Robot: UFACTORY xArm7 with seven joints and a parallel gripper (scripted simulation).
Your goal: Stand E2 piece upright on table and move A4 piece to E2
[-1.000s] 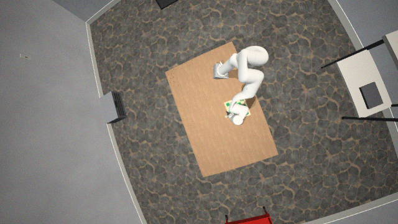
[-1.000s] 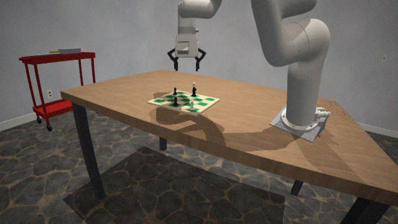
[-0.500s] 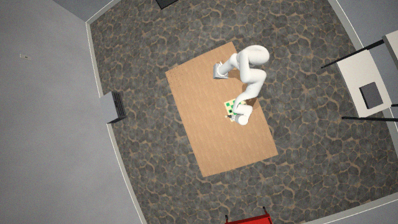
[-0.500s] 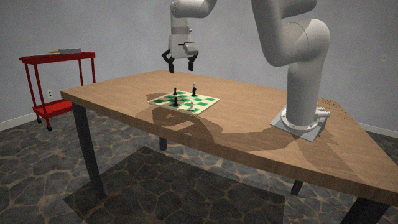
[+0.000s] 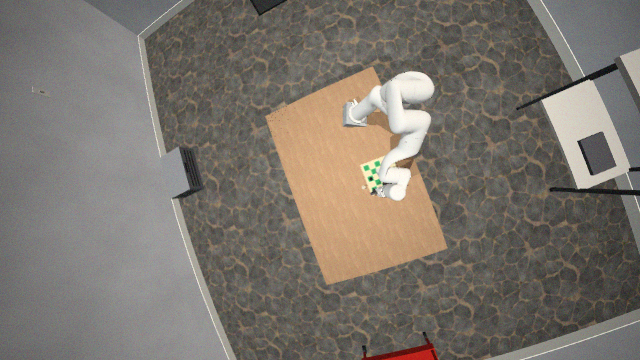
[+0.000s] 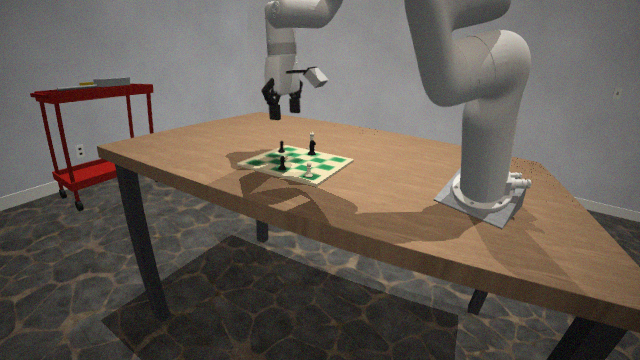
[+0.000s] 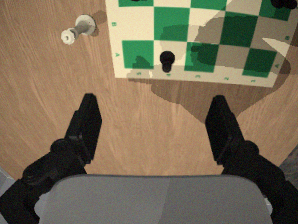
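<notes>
A small green-and-cream chessboard [image 6: 295,164] lies on the wooden table; its edge labels are small but readable. A white piece [image 7: 79,28] [image 6: 312,135] is off the board on the table beside its left edge, and seems to stand upright. Another white pawn [image 6: 309,170] stands on the board's near side. My gripper [image 7: 154,107] [image 6: 284,111] is open and empty, high above the table just past the board's edge.
The arm's base [image 6: 482,197] is bolted to the table to the right of the board. A red cart [image 6: 92,135] stands on the floor beyond the table's left end. The arm hides part of the board [image 5: 374,175] in the overhead view.
</notes>
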